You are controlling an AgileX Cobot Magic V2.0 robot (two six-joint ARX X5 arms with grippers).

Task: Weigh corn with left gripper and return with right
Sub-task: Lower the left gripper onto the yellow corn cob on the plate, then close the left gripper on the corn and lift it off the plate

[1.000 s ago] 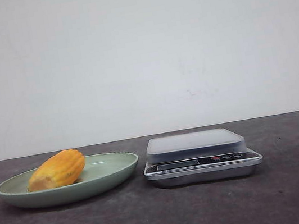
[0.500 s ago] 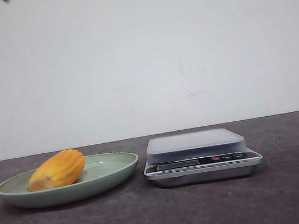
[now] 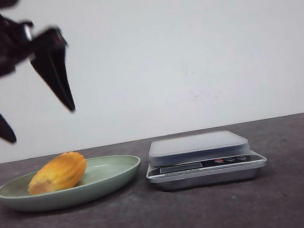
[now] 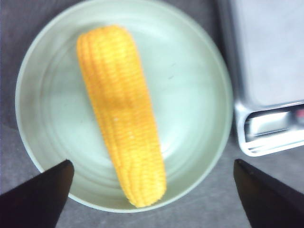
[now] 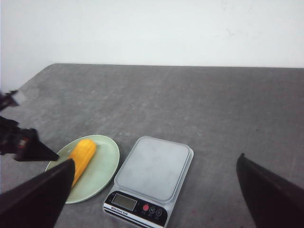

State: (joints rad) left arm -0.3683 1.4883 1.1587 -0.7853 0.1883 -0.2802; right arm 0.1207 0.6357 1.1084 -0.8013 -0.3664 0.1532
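Matt surface, glossy plate, metal scale

The ridged, waxy corn (image 3: 58, 172) lies in a smooth green plate (image 3: 112, 174); the scale (image 3: 204, 160) looks brushed metal; the grey surface (image 3: 169, 221) is rough.

Lab-style test bench — bare white wall (image 3: 187, 45), plain grey tabletop (image 3: 214, 214), digital scale (image 3: 202, 158).

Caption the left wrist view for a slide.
Open left gripper above the corn lying in the green plate, scale alongside.

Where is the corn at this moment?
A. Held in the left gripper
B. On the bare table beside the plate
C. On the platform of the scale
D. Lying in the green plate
D. The corn lies in the green plate, while the left gripper hangs open above it, and the scale carries nothing.
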